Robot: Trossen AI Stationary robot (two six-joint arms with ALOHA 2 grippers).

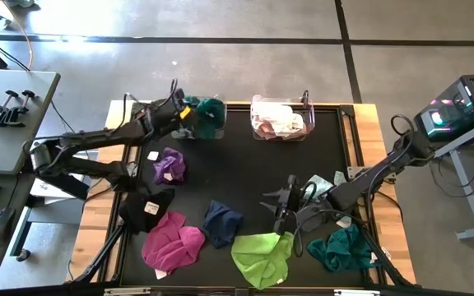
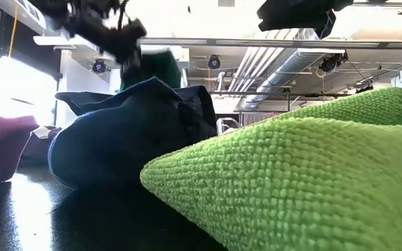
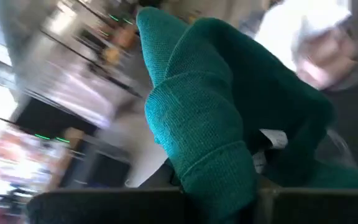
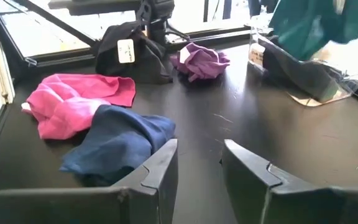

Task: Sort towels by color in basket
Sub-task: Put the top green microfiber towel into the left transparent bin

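Note:
My left gripper (image 1: pixel 189 115) is shut on a dark teal towel (image 1: pixel 210 115), held over a clear basket (image 4: pixel 306 78) at the table's far left. My right gripper (image 4: pixel 199 163) hovers open over the black table, just beyond a lime green towel (image 1: pixel 262 256), with nothing between its fingers. Flat on the table lie a navy towel (image 1: pixel 222 224), a magenta towel (image 1: pixel 171 247), a black towel (image 1: pixel 148 210), a purple towel (image 1: pixel 169 167) and a second teal towel (image 1: pixel 344 251). A second clear basket (image 1: pixel 280 119) at the far middle holds white and pink towels. My left gripper pinches a bunched fold of the teal towel (image 3: pixel 219 180) between its two fingers, several layers together. The fingers come at it about level from the table's left side. The towel bulges out beyond the fingers and is lifted off the table, over the basket.
A pale cloth (image 1: pixel 323 185) lies beside my right arm. Raised black edges (image 1: pixel 369 131) frame the black table. A side table (image 1: pixel 11 99) with clamps stands to the left, and a computer case (image 1: pixel 459 111) to the right.

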